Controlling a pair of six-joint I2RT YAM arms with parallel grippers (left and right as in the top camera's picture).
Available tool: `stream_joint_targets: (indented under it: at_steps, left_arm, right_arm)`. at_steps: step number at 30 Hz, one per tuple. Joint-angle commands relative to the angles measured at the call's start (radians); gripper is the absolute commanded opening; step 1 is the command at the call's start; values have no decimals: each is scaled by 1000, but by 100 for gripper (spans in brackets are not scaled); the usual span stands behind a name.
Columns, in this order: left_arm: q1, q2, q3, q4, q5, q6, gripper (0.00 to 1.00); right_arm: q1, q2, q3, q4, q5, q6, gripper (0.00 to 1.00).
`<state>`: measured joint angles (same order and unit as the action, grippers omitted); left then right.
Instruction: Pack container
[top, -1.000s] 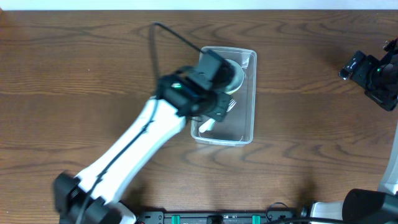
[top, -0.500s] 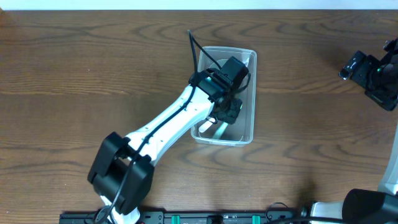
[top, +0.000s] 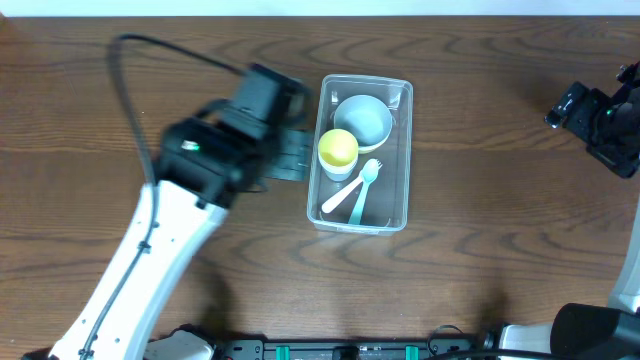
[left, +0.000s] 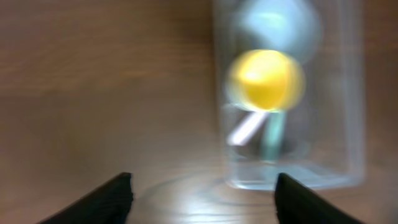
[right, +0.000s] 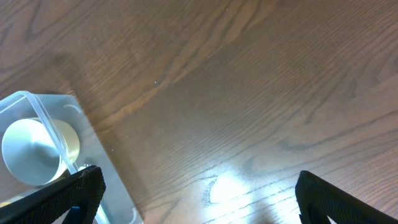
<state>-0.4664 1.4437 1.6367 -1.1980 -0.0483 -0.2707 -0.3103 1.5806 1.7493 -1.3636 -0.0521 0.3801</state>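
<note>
1 risk: left gripper (left: 204, 182), fingers apart and empty, sits just left of the container (top: 390, 205); a stray swing could shove it toward the surface's (top: 500, 200) right edge.

A dark brown wooden table (top: 500, 200) fills every view; its grain runs in long wavy bands; a pale strip (top: 320, 7) lines the far edge; a soft white glare (right: 227, 186) sits on the wood.

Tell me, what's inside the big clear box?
Inside the container sit a pale blue bowl, a yellow cup, a teal spoon and a white utensil. The cup covers whatever lies beneath it, and part of the bowl's rim.
</note>
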Motion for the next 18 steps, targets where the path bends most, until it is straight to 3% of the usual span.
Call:
stream_joint_targets:
  at_steps: [1,5,6,18]
  left_arm:
    - [127,27,-4,-35,-103,2,79]
    - [255,36,-11,-40,-103,3,89]
    - [280,38,-11,-41,-103,3,98]
    - [339,39,-11,-43,-102,3,98]
  right_arm:
    - [-3,3,1,2,3,-3,99]
    - [-3,3,1,2,3,-3,99]
    - [-3,3,1,2,3,-3,99]
    - [-3,3,1,2,3,-3,99]
